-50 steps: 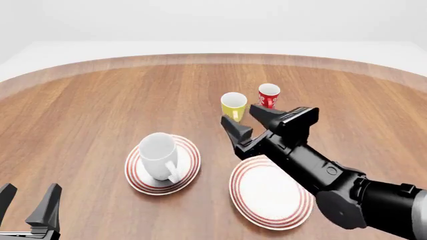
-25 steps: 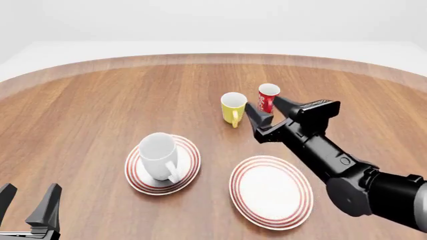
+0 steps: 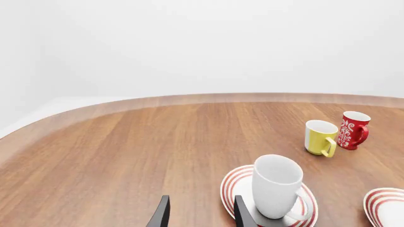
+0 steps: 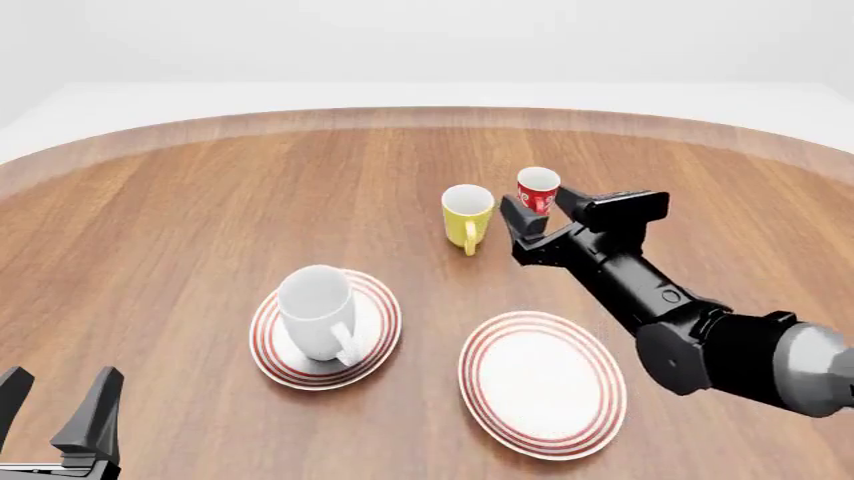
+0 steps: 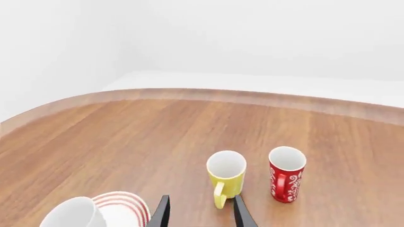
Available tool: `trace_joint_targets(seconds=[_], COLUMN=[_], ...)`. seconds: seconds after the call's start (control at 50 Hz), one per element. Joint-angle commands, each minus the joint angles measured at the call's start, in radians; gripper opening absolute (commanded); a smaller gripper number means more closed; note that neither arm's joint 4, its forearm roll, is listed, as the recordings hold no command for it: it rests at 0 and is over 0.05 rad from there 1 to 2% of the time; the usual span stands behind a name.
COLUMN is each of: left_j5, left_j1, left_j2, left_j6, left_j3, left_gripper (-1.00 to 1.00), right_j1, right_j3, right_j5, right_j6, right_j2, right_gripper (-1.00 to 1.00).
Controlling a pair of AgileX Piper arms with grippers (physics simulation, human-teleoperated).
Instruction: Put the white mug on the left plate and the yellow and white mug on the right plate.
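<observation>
Now your right gripper (image 4: 538, 220) is spread and holds nothing; it hovers just beside the yellow and white mug (image 4: 467, 215), on its right side, with the red patterned mug (image 4: 538, 190) close behind the fingers. Both small mugs stand upright on the wooden surface (image 4: 200, 220), near each other but apart. In front of them, the right plate (image 4: 543, 383) lies bare. To its left you see the white mug (image 4: 318, 310) standing upright on the left plate (image 4: 380, 330), handle toward the camera. Your left gripper (image 4: 60, 420) is also spread, low at the near left corner, well apart from everything.
</observation>
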Motion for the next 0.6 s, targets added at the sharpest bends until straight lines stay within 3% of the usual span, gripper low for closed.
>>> trace_joint_targets(seconds=[0.02, 0.6], left_j5=[0.0, 0.0], left_j1=[0.0, 0.0], left_j2=[0.0, 0.0], left_j6=[0.0, 0.0], left_j3=[0.0, 0.0], left_gripper=[1.0, 1.0], right_j1=[-0.013, 0.01], right_j3=[-0.033, -0.14], right_j5=[-0.002, 0.007], right_j6=[-0.001, 0.015], right_j2=[0.057, 0.198], right_gripper=[1.0, 1.0])
